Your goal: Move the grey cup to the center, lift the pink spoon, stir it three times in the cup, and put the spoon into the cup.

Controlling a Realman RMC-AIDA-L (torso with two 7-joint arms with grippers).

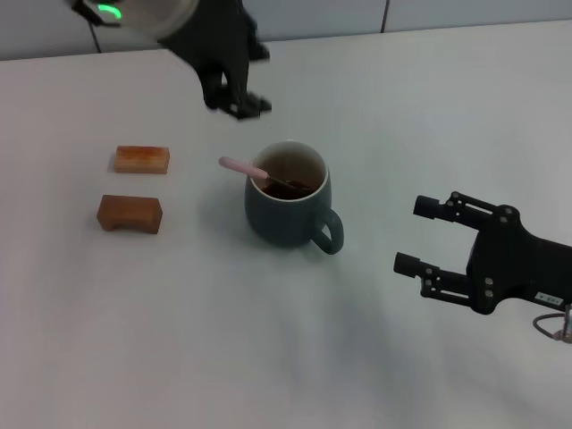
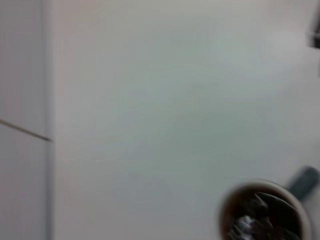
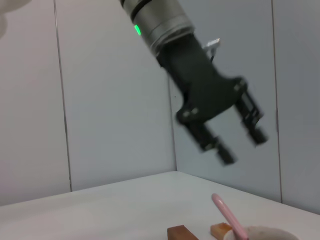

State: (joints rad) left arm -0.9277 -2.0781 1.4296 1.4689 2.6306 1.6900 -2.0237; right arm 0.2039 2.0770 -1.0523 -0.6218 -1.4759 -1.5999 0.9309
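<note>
The grey cup (image 1: 288, 195) stands near the table's middle, handle toward the front right, with dark liquid inside. The pink spoon (image 1: 245, 167) rests in it, its bowl in the liquid and its pink handle sticking out over the left rim. My left gripper (image 1: 239, 96) hangs open and empty above and behind the cup. It also shows in the right wrist view (image 3: 241, 140), above the spoon handle (image 3: 228, 216). The cup shows from above in the left wrist view (image 2: 266, 214). My right gripper (image 1: 416, 235) is open and empty, to the right of the cup's handle.
Two small orange-brown wooden blocks lie left of the cup, one farther back (image 1: 142, 159) and one nearer (image 1: 130, 214). The white table (image 1: 223, 340) stretches around them, with a wall behind its far edge.
</note>
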